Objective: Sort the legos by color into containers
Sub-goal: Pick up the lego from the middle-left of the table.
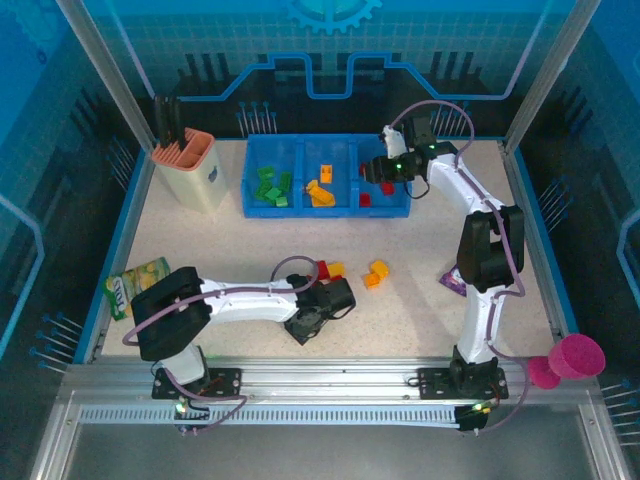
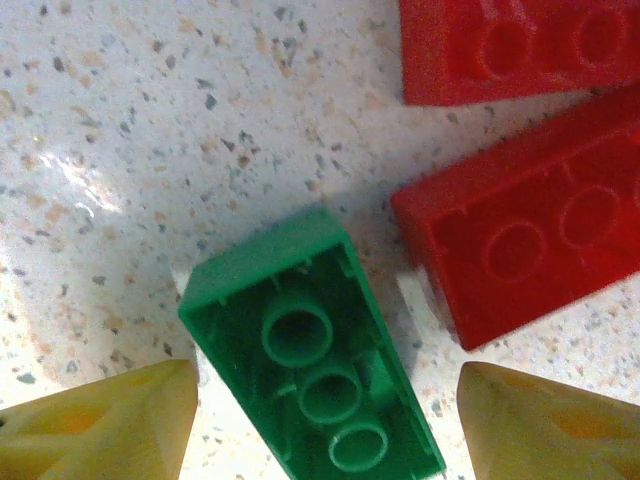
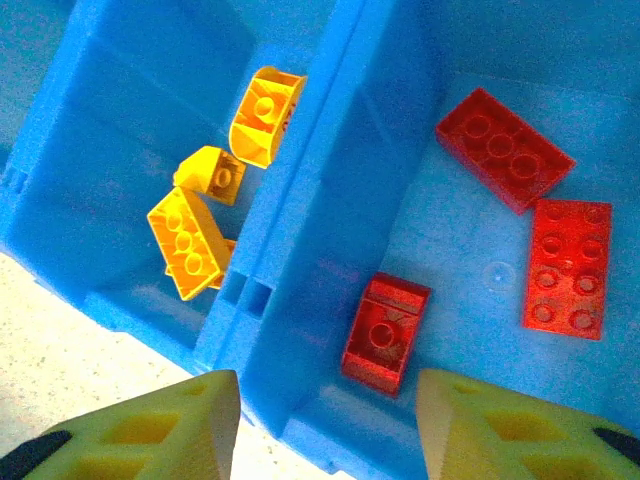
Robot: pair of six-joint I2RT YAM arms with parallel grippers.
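While much of the sorting looks done, the blue tray [image 1: 300,212] at twelve o'clock on the table holds green legos [image 1: 272,188] in its nine o'clock compartment, orange-yellow ones [image 1: 320,188] in the middle and red ones [image 3: 505,148] in its three o'clock compartment. A small cluster is not yet sorted near the table's centre. From the overhead camera this shows as a red brick [image 1: 322,268], a yellow one [image 1: 337,268] touching it at three o'clock, and orange pieces [image 1: 377,273] further toward three o'clock. The left gripper [image 2: 325,420] hangs over that cluster, its fingers [image 2: 100,425] spread to either side of an upturned green brick [image 2: 310,350], with a sliver of table showing each side. Two red bricks [image 2: 530,250] lie at one and three o'clock of it. The right gripper [image 3: 325,420] hovers over the red compartment's near wall, spread and empty. I judge roughly a handful remain.
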